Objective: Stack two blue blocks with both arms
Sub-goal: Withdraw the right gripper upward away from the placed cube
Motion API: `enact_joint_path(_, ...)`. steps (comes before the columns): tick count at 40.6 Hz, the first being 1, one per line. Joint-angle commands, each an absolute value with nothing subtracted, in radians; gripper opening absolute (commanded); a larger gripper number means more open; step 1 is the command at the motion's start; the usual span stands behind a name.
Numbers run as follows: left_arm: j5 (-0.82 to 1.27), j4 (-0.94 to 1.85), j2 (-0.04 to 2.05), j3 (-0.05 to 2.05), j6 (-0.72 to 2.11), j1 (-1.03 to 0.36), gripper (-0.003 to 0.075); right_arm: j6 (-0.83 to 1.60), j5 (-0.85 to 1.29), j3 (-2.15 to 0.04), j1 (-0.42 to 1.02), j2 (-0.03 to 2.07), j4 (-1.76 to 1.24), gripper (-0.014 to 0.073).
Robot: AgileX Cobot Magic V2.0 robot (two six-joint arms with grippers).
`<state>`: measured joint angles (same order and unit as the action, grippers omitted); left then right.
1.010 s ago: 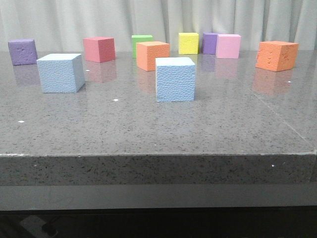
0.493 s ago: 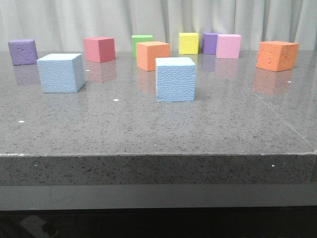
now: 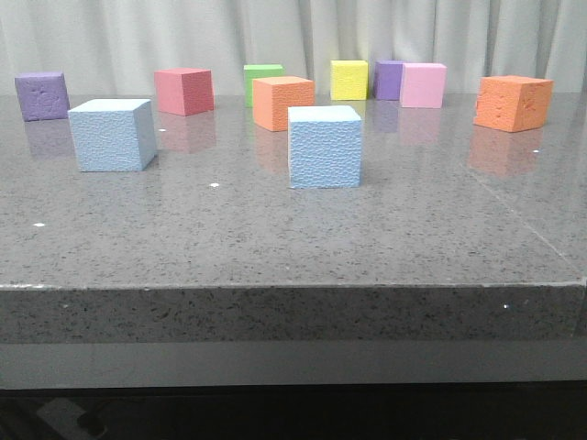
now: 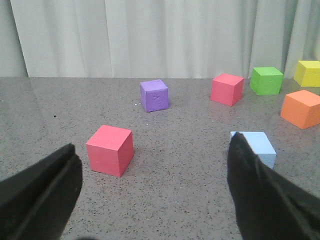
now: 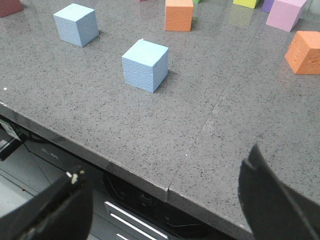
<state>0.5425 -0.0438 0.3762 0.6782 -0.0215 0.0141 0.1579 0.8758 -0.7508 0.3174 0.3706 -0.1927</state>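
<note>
Two pale blue blocks stand apart on the grey table: one at the left (image 3: 112,135), one near the middle (image 3: 325,147). Neither gripper shows in the front view. In the left wrist view my left gripper (image 4: 153,142) is open and empty above the table; one blue block (image 4: 257,145) is partly hidden behind one of its fingers (image 4: 260,195). In the right wrist view my right gripper (image 5: 164,162) is open and empty over the table's front edge. The middle blue block (image 5: 145,65) and the left one (image 5: 76,24) lie well beyond it.
Other cubes stand at the back: purple (image 3: 41,96), red (image 3: 183,90), green (image 3: 261,75), orange (image 3: 282,103), yellow (image 3: 348,80), purple (image 3: 387,80), pink (image 3: 423,85), orange (image 3: 512,103). A red cube (image 4: 110,150) lies ahead of the left gripper. The table's front edge (image 3: 293,289) is near.
</note>
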Motion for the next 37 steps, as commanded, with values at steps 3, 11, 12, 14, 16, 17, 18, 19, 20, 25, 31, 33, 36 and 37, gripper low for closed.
enact_joint_path(3,0.453,-0.037,0.394,0.710,-0.029,0.016,0.0586,0.165,0.808,-0.773,0.310,0.379,-0.207,0.0603)
enact_joint_path(11,0.422,0.017,0.399,0.706,-0.029,0.016,0.0585,0.165,0.808,-0.773,0.310,0.379,-0.207,0.0603)
enact_joint_path(12,0.417,0.028,0.399,0.706,-0.029,0.016,0.0585,0.165,0.808,-0.773,0.310,0.379,-0.207,0.0603)
enact_joint_path(14,0.415,0.035,0.399,0.706,-0.029,0.014,0.0585,0.165,0.808,-0.773,0.310,0.379,-0.207,0.0603)
enact_joint_path(16,0.418,0.035,0.399,0.708,-0.029,0.003,0.0586,0.165,0.808,-0.773,0.310,0.379,-0.207,0.0603)
enact_joint_path(17,0.418,0.035,0.400,0.708,-0.029,-0.007,0.0585,0.165,0.808,-0.773,0.310,0.379,-0.207,0.0603)
enact_joint_path(18,0.418,0.035,0.402,0.710,-0.029,-0.016,0.0585,0.165,0.808,-0.773,0.310,0.379,-0.207,0.0603)
enact_joint_path(19,0.418,0.035,0.407,0.712,-0.029,-0.034,0.0585,0.165,0.808,-0.773,0.310,0.379,-0.207,0.0603)
enact_joint_path(20,0.418,0.033,0.413,0.715,-0.029,-0.046,0.0586,0.165,0.808,-0.773,0.310,0.379,-0.207,0.0603)
enact_joint_path(25,0.434,0.030,0.480,0.747,-0.020,-0.114,0.0585,0.165,0.808,-0.773,0.310,0.379,-0.207,0.0603)
enact_joint_path(31,0.450,0.030,0.624,0.834,-0.010,-0.181,0.0585,0.165,0.808,-0.773,0.310,0.379,-0.207,0.0603)
enact_joint_path(33,0.450,0.030,0.674,0.867,-0.010,-0.197,0.0585,0.165,0.808,-0.773,0.310,0.379,-0.207,0.0603)
enact_joint_path(36,0.450,0.030,0.755,0.920,-0.010,-0.216,0.0585,0.165,0.808,-0.773,0.310,0.379,-0.207,0.0603)
enact_joint_path(37,0.450,0.030,0.779,0.934,-0.010,-0.221,0.0586,0.165,0.808,-0.773,0.310,0.379,-0.207,0.0603)
